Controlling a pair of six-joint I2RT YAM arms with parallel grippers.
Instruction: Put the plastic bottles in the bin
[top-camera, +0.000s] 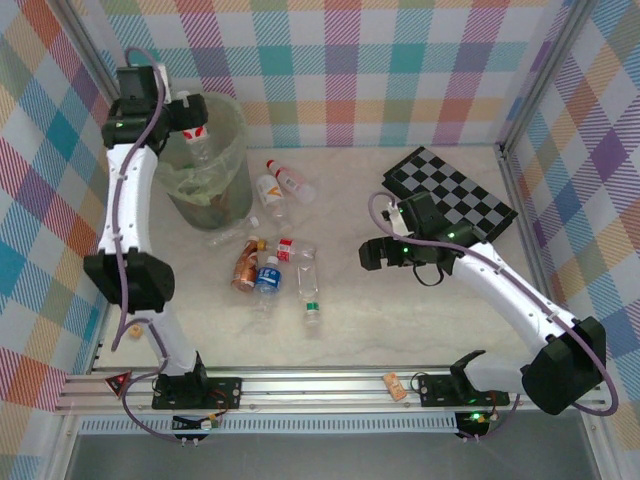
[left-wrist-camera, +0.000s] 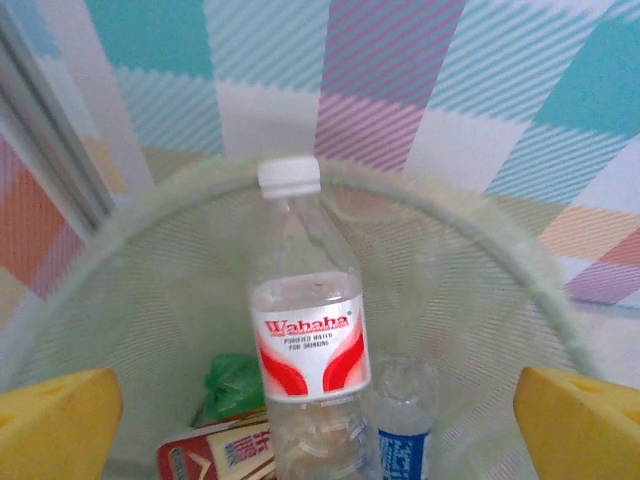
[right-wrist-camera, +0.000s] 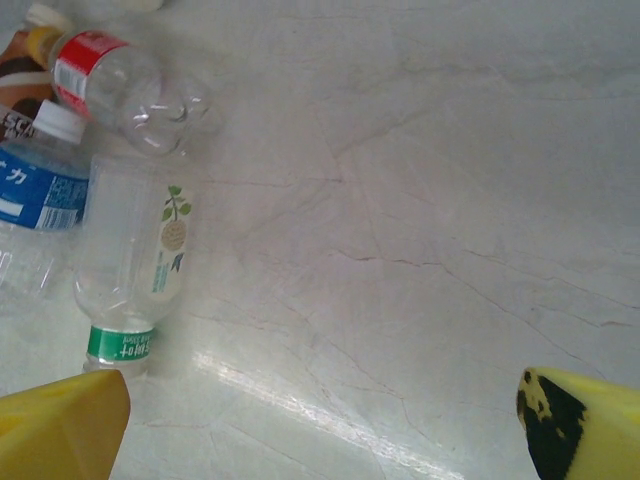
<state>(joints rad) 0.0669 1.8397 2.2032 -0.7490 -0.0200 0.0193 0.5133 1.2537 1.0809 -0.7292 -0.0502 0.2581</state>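
Left end effector (top-camera: 190, 118) high over the pale-green bin (top-camera: 238, 165) at the far left of the counter (top-camera: 420, 330), yellow pads (left-wrist-camera: 60, 425) spread wide, gripping nothing. Between those pads and touching neither, a clear white-capped Wahaha bottle (left-wrist-camera: 305, 340) with a red label, upright, cap level with the bin's far rim, body down inside. Deeper in the bin, a blue-labelled bottle (left-wrist-camera: 405, 445), a red-and-white pack (left-wrist-camera: 215, 450) and something green (left-wrist-camera: 232, 385). Right end effector (top-camera: 372, 255) low over the middle of the counter, jaws likewise wide apart, bare pale surface between them. Just to its left, lying on their sides: a green-banded bottle (right-wrist-camera: 130, 270), a blue-and-white bottle (right-wrist-camera: 40, 185), a red-banded bottle (right-wrist-camera: 110, 75) and an amber bottle (top-camera: 245, 268). A red-capped bottle and one with a white-and-orange label close beside the bin's right wall. Black-and-white checkerboard (top-camera: 455, 190) at the far right.
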